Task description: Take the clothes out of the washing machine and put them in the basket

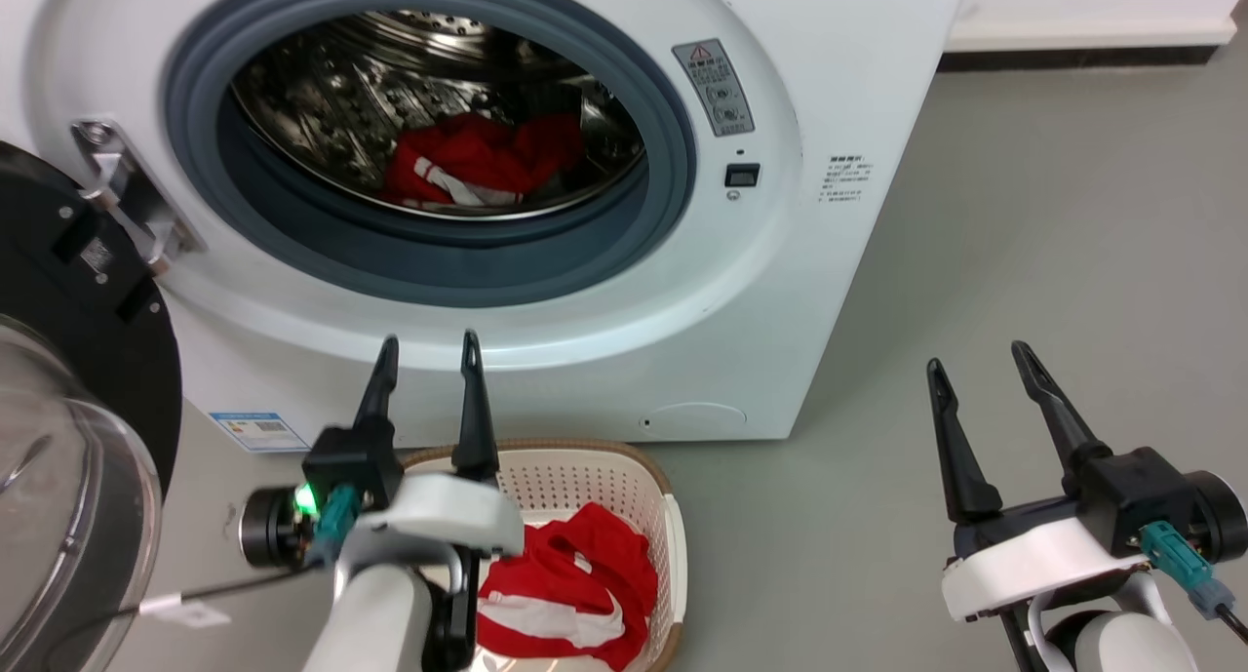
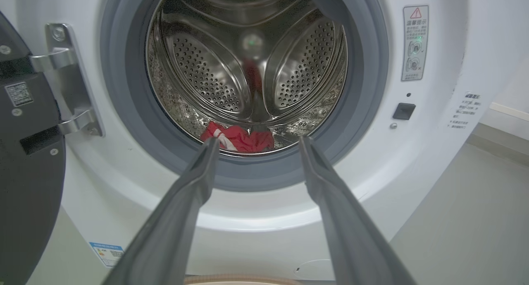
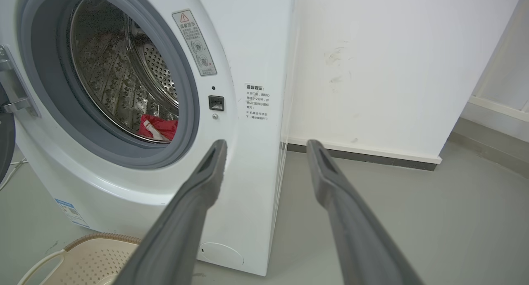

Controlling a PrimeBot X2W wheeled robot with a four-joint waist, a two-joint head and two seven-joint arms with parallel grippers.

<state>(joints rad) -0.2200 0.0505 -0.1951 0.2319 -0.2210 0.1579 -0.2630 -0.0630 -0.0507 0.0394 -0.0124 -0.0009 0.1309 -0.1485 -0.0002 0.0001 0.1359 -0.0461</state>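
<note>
Left end effector (image 1: 430, 340) is nearest the lens, lower left of head view. Fingers spread fully open, nothing between them. It sits above the basket's far-left rim. In left wrist view the tips frame the lower edge of the port, apart from the machine. Right end effector (image 1: 978, 355), lower right, has the same spread and is empty. It's over bare floor, well apart from the rest.

Washing machine (image 1: 829, 292): big white front-loader filling upper left and centre of head view. Door (image 1: 88, 379) is swung open at far left, black frame with a clear glass bowl. Grey rubber ring (image 1: 448, 262) lines the port, with the perforated steel drum (image 2: 198, 70) behind it.

Floor (image 1: 1053, 243): smooth matte grey. Wall (image 3: 372, 70): white and scuffed, with a dark skirting strip (image 3: 363, 152) at its base, upper right of right wrist view.

Basket (image 1: 673, 545): cream perforated plastic with a brown woven-look rim. It's on the floor just in front of the machine, bottom centre of head view.

Clothes, two pieces:
- Garment in the basket (image 1: 585, 574): bright red with white panels, crumpled, its left part hidden by the left forearm.
- Garment in the drum (image 1: 478, 160): bright red with white stripe trim, bunched at the drum bottom near the front lip.

Small stuff: steel hinge (image 1: 127, 184) at the port's left edge, warning label (image 1: 715, 87) upper right of the port, blue label (image 1: 258, 430) on the lower left of the front panel.
</note>
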